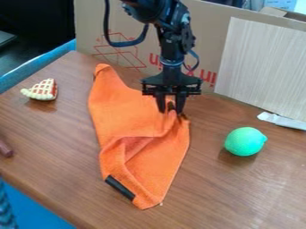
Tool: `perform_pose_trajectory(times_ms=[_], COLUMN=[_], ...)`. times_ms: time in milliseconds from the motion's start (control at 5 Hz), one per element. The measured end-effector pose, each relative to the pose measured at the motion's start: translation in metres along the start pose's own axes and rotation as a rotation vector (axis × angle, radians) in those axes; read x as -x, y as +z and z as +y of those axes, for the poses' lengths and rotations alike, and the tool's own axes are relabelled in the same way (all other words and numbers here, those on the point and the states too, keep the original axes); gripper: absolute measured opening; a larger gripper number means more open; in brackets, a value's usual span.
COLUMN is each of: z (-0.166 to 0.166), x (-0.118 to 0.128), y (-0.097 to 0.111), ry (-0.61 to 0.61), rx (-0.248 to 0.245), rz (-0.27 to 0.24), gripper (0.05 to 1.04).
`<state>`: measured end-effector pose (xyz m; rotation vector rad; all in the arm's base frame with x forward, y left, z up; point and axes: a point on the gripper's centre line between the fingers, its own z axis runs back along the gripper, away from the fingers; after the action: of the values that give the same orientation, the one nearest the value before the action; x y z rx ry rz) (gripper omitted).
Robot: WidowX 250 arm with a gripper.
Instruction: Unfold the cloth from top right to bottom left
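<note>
The gripper (171, 110) hangs at the upper middle, over the upper right edge of the orange cloth. Its two fingers stand apart, with a raised bit of cloth and a small dark piece at the gap between them. The orange cloth (119, 118) lies bunched in a long shape from upper left to lower middle. Folds overlap in its lower half, around a hollow, and a black strip (120, 187) shows on its lower left edge. What lies under the folds is hidden.
A green lemon-shaped toy (245, 141) sits at the right on the brown table (239, 197). A toy pie slice (43, 90) lies at the left, and a dark brown object (5, 147) at the left edge. Cardboard (206, 40) stands behind, with a pale panel (263, 67).
</note>
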<state>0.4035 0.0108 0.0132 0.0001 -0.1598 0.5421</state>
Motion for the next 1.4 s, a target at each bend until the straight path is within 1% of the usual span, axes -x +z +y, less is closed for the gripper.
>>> perform_pose_trajectory(times_ms=[200,400,600,800,1000,1200,1400], z=[-0.006,-0.011,-0.012,-0.009,0.02,0.036,0.065], x=[0.006,0.004,0.005,0.016,0.022,0.035,0.043], y=[0.0,0.003,0.017,0.051,0.081,0.099,0.113], ry=[-0.041,-0.056,-0.07,-0.092,-0.087,-0.112,-0.11], rx=[-0.005,0.016,0.041,0.101,0.147,0.177,0.173], rz=[0.014,0.016,0.005,-0.019,-0.036,-0.045,-0.059], gripper=[0.152,0.066,0.051,0.051,0.051,0.051,0.051])
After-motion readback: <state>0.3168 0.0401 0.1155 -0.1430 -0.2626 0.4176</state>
